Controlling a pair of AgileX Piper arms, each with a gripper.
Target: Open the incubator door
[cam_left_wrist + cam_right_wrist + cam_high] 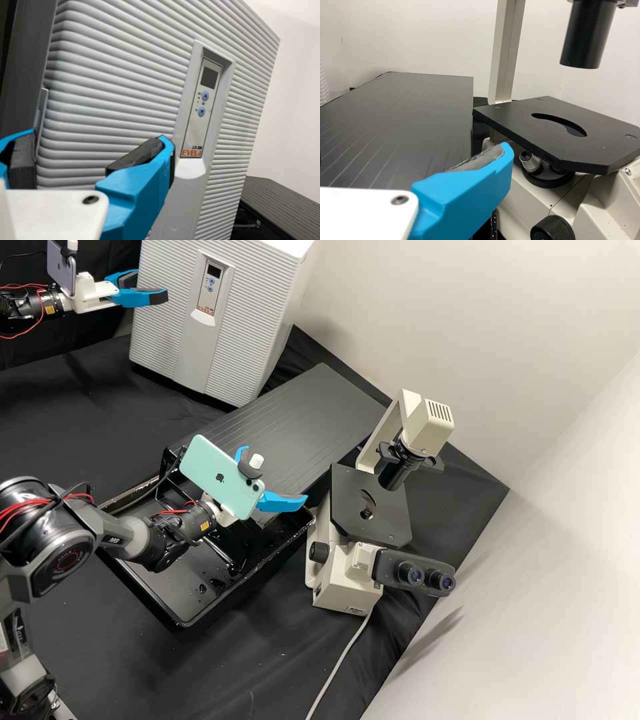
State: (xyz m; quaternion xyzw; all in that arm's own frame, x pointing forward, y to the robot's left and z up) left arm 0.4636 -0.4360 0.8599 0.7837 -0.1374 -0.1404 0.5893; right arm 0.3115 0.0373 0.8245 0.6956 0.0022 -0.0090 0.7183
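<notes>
Rise pale and plain, as walls [553, 327] along two edges of the desk [457, 510], meeting at its corner. Lies covered in black cloth [253, 673], softly creased. Looks softly lit, with blurred grey shadows [437, 635] on one wall.

A dark board [410, 115] lies beside a microscope [605, 207] — one with a slotted black stage [520, 120]

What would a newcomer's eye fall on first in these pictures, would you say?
Probably the big pale incubator at the top of the high view, with the open left end effector at its ribbed front. Next, perhaps, the mint-green phone mounted on the right arm, above the black tray, and the cream microscope standing to the right of the tray in that view.
</notes>
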